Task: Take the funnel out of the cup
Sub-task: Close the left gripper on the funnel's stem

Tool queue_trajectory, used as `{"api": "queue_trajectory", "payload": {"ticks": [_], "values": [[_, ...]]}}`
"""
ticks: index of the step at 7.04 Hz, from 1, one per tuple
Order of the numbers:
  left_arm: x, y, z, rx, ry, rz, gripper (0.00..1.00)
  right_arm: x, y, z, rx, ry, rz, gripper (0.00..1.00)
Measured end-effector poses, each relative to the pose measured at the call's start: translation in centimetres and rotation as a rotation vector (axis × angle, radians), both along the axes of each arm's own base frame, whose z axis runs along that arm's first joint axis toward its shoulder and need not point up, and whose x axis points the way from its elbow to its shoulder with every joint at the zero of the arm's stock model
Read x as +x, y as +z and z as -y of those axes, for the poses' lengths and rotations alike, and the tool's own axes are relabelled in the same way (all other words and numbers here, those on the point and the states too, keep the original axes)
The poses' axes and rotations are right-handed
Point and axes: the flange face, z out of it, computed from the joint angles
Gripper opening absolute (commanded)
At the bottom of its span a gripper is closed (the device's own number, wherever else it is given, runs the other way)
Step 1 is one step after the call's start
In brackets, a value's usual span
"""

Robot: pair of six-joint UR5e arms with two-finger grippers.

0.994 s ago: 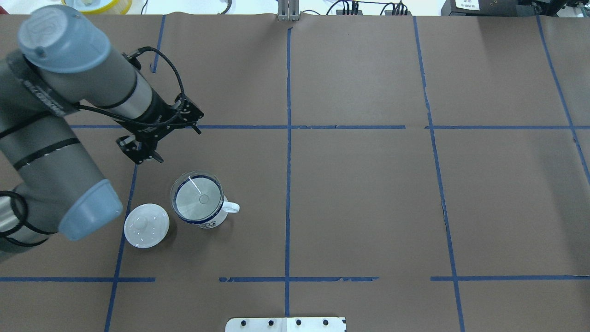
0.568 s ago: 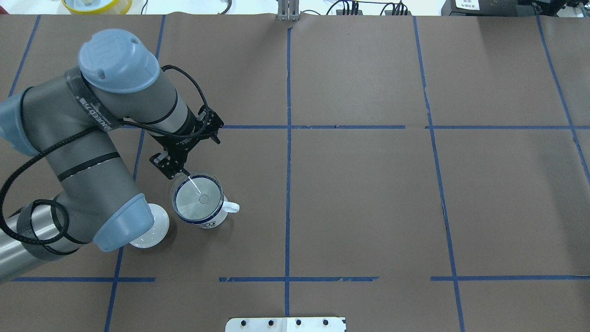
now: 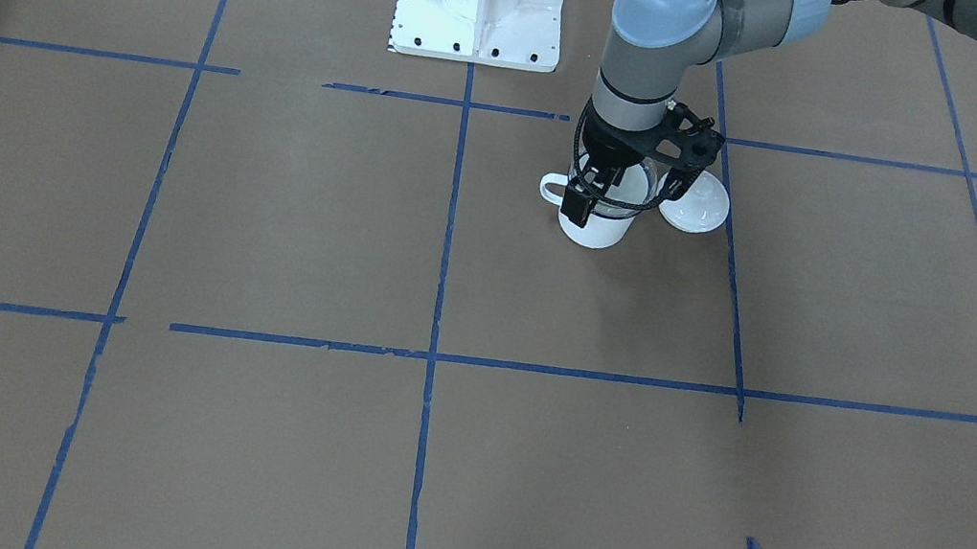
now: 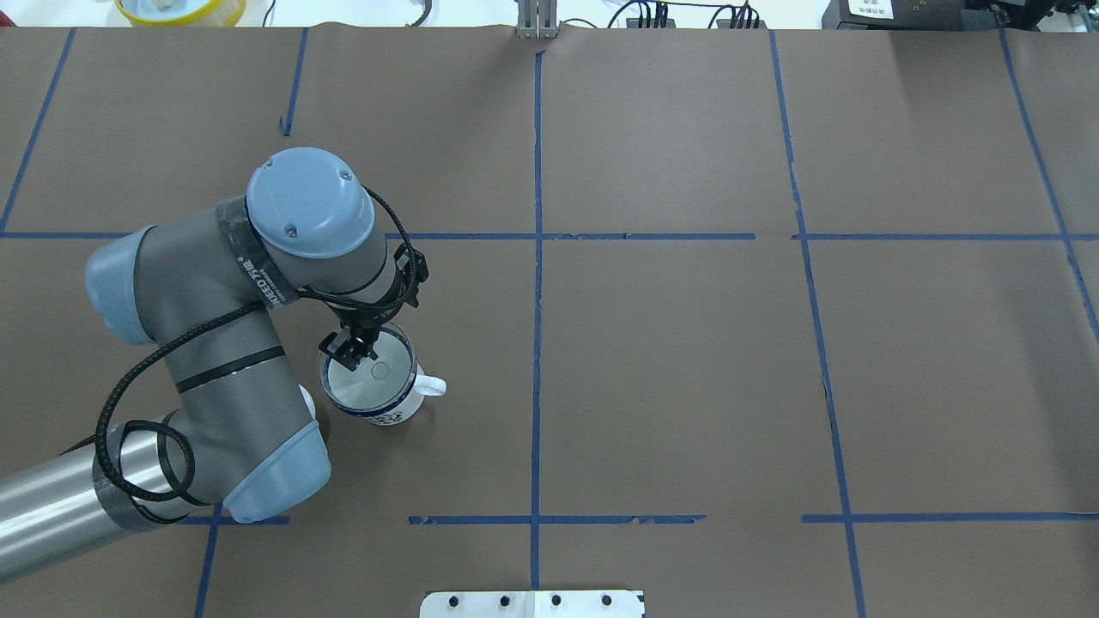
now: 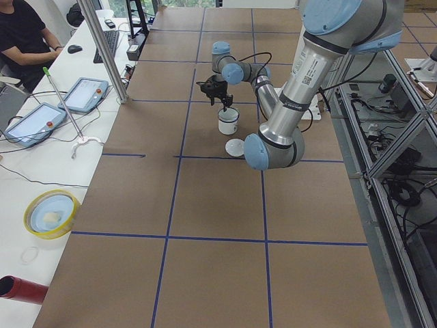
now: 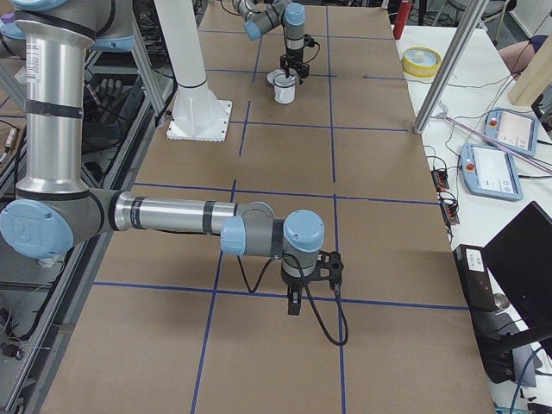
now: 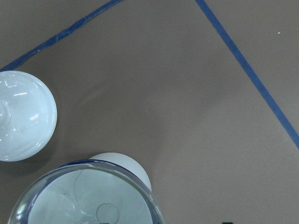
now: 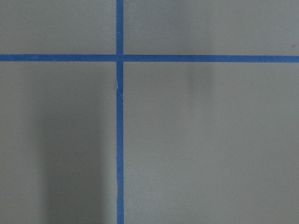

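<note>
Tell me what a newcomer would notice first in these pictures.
The big grey left arm bends over the table, its left gripper low over the clear funnel sitting in the white blue-rimmed cup. A white domed lid lies beside the cup. All around is brown table crossed by blue tape lines.

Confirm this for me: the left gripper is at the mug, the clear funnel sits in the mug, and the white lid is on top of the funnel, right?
Not quite: the white lid lies on the table beside the mug, not on the funnel, as the left wrist view shows. The rest holds.
</note>
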Motion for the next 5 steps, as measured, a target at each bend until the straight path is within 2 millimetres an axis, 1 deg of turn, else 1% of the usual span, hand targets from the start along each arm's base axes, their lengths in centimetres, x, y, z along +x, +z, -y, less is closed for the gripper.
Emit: {"api": "queue_trajectory", "payload": {"ticks": [1,2,5], "values": [[0.3,0.1,-0.2,-0.005,0.001,0.002,0.09,0.0,0.0,0.0,0.000,0.000,0.000,1.00],[0.4,0.0,-0.3,-0.006,0.000,0.001,0.00,0.0,0.0,0.0,0.000,0.000,0.000,1.00],[0.2,-1.1,-0.5,-0.008,-0.001,0.002,0.00,0.0,0.0,0.0,0.000,0.000,0.000,1.00]]}}
